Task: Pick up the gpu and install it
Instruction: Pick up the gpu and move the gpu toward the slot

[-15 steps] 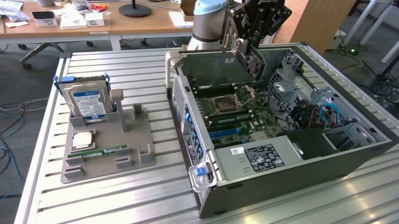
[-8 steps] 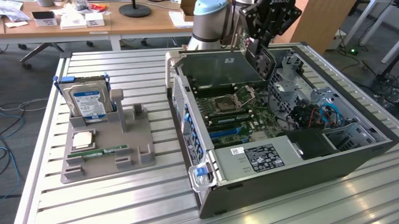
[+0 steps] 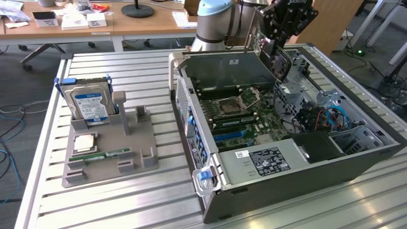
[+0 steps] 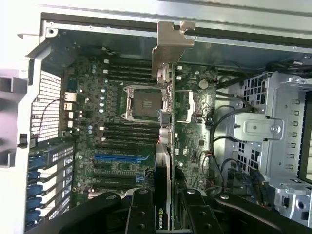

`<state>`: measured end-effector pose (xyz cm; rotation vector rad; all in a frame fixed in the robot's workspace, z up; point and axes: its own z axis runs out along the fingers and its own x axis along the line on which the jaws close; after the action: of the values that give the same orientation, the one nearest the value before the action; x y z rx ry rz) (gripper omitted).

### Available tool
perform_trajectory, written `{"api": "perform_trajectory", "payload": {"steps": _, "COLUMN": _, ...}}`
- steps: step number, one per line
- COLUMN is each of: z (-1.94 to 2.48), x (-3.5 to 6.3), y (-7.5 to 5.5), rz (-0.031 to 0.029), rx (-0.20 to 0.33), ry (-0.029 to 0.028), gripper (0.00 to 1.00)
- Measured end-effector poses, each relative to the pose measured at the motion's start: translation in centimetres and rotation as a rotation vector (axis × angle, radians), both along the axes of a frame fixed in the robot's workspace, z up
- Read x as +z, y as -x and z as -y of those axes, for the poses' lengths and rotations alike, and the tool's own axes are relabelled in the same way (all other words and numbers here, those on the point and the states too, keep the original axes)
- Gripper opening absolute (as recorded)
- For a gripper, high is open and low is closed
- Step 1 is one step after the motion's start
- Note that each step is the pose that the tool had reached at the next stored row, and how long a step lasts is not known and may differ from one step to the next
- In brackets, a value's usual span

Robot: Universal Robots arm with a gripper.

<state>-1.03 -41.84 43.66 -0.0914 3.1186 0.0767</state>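
I see the claw (image 4: pixel 165 197) clamped on the gpu (image 4: pixel 162 163), one dark finger (image 4: pixel 141 209) on each face of the card. In the wrist view the card runs edge-on away from the claw and ends in its silver bracket (image 4: pixel 171 46), close to the case rim. From the exterior view, the claw (image 3: pixel 275 47) hangs off the arm over the far part of the open computer case (image 3: pixel 305 181). There the gpu (image 3: pixel 278 61) is held upright, raised above the motherboard (image 3: pixel 235 119) rather than seated in it.

Below the card in the wrist view lies the processor socket (image 4: pixel 143 103), just beside the card's line, with dark memory slots on both sides of it. A blue expansion slot (image 4: pixel 117 158) sits nearer the claw, uncovered and apart from the card. A perforated metal drive cage (image 4: pixel 265 131) stands across the board from the socket.

The case lies on its side on the slatted metal table (image 3: pixel 127 71), toward the edge on the exterior view's right, with its power supply (image 3: pixel 260 160) at the near end. Toward the table's edge on the exterior view's left stands a grey holder (image 3: pixel 111 143). It carries an upright hard drive (image 3: pixel 89 106), with a processor chip (image 3: pixel 85 142) and a green RAM stick (image 3: pixel 105 156) lying flat.
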Motion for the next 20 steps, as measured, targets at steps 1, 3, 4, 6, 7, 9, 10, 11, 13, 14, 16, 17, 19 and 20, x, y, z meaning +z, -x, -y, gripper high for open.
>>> {"api": "perform_trajectory", "payload": {"steps": 1, "z": 0.0, "x": -0.01, "y": -0.3, "rz": 0.0, "rx": 0.0, "ry": -0.0001, "gripper": 0.26}}
{"api": "perform_trajectory", "payload": {"steps": 3, "z": 0.0, "x": 0.0, "y": -0.8, "rz": 0.0, "rx": 0.0, "ry": 0.0001, "gripper": 0.26}}
{"api": "perform_trajectory", "payload": {"steps": 4, "z": 0.0, "x": 0.0, "y": -1.1, "rz": 0.0, "rx": 0.0, "ry": 0.0001, "gripper": 0.26}}
{"api": "perform_trajectory", "payload": {"steps": 6, "z": 0.0, "x": 0.0, "y": -1.7, "rz": 0.0, "rx": 0.0, "ry": 0.0, "gripper": 0.26}}
{"api": "perform_trajectory", "payload": {"steps": 7, "z": -0.01, "x": 0.0, "y": -2.0, "rz": 0.0, "rx": 0.0, "ry": 0.0001, "gripper": 0.26}}
{"api": "perform_trajectory", "payload": {"steps": 9, "z": -0.01, "x": -0.01, "y": -2.6, "rz": 0.0001, "rx": 0.0, "ry": -0.0001, "gripper": 0.26}}
{"api": "perform_trajectory", "payload": {"steps": 10, "z": -0.01, "x": -0.01, "y": -2.9, "rz": 0.0, "rx": 0.0, "ry": -0.0001, "gripper": 0.26}}
{"api": "perform_trajectory", "payload": {"steps": 11, "z": 0.0, "x": 0.0, "y": -3.2, "rz": 0.0001, "rx": 0.0, "ry": 0.0, "gripper": 0.26}}
{"api": "perform_trajectory", "payload": {"steps": 13, "z": 0.0, "x": -0.01, "y": -3.7, "rz": 0.0, "rx": 0.0, "ry": -0.0001, "gripper": 0.26}}
{"api": "perform_trajectory", "payload": {"steps": 14, "z": 0.0, "x": 0.0, "y": -3.9, "rz": 0.0, "rx": 0.0, "ry": -0.0001, "gripper": 0.26}}
{"api": "perform_trajectory", "payload": {"steps": 16, "z": 0.0, "x": 0.0, "y": -4.4, "rz": 0.0, "rx": 0.0, "ry": -0.0001, "gripper": 0.26}}
{"api": "perform_trajectory", "payload": {"steps": 17, "z": 0.0, "x": 0.0, "y": -4.6, "rz": 0.0, "rx": 0.0, "ry": 0.0, "gripper": 0.26}}
{"api": "perform_trajectory", "payload": {"steps": 19, "z": 0.0, "x": 0.0, "y": -5.0, "rz": 0.0, "rx": 0.0, "ry": 0.0, "gripper": 0.26}}
{"api": "perform_trajectory", "payload": {"steps": 20, "z": 0.0, "x": 0.0, "y": -5.1, "rz": 0.0, "rx": 0.0, "ry": 0.0, "gripper": 0.26}}
